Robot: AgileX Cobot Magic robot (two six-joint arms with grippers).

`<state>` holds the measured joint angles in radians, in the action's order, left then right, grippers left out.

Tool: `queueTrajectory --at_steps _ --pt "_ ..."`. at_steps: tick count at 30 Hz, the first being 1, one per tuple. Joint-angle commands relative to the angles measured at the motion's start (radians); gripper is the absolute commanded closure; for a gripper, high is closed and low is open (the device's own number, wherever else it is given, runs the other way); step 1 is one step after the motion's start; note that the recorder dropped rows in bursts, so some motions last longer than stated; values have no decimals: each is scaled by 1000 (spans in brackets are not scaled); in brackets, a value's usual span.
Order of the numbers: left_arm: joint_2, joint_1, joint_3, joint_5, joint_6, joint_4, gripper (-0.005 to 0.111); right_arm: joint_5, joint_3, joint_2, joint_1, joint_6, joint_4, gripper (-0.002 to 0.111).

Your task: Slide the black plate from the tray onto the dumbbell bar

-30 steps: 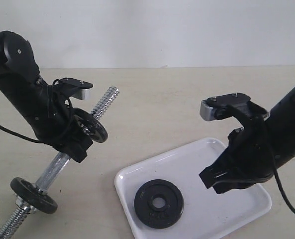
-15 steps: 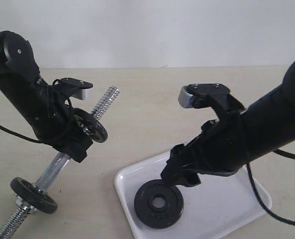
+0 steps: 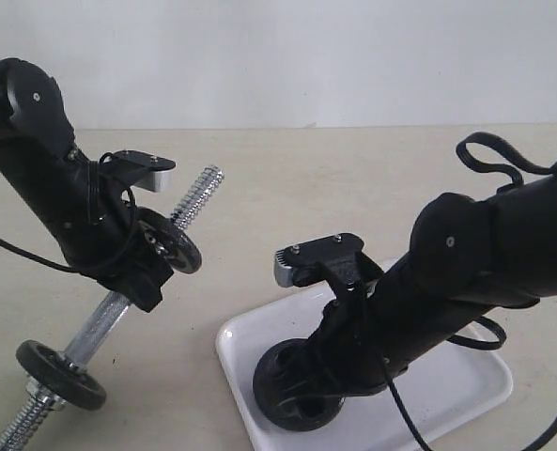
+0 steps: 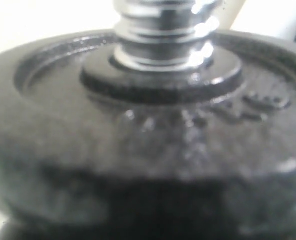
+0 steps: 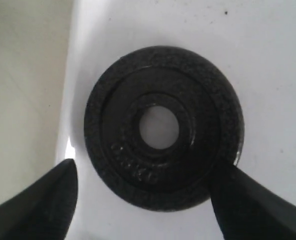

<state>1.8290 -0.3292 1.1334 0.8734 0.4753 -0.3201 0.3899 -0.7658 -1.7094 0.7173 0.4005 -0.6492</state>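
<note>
The black plate (image 3: 280, 402) lies flat near the left end of the white tray (image 3: 471, 381). My right gripper (image 3: 320, 376) is low over it and covers much of it. In the right wrist view the plate (image 5: 162, 127) shows its centre hole, and the gripper (image 5: 145, 172) is open with one finger (image 5: 38, 205) on each side of the rim. The dumbbell bar (image 3: 195, 195) slants from lower left to upper right. My left gripper (image 3: 139, 272) is shut on its middle. The left wrist view is filled by a look-alike disc (image 4: 138, 150) on the chrome thread (image 4: 162, 30).
Two look-alike black discs sit on the bar: one (image 3: 173, 246) right by my left gripper, one (image 3: 60, 374) near the lower threaded end. The bar's upper threaded end is bare. The beige table (image 3: 297, 188) lies between the two arms.
My right arm has swung down and to the left, from above the tray's right side to low over the black plate. The left arm and the bar have barely moved.
</note>
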Motion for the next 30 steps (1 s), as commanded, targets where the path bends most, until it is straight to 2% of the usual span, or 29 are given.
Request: queueTrajectory --at_steps 1,7,20,30 --pt "-59 -6 24 15 1 -62 102 -52 -4 -8 0 -7 34 39" --pt "-59 -6 24 15 1 -62 102 -133 -4 -8 0 -7 54 39" --pt "-59 -6 24 15 1 -62 102 -156 -4 -10 0 -105 346 40" --pt "-59 -6 24 15 1 -62 102 -182 -4 -51 0 -113 370 40"
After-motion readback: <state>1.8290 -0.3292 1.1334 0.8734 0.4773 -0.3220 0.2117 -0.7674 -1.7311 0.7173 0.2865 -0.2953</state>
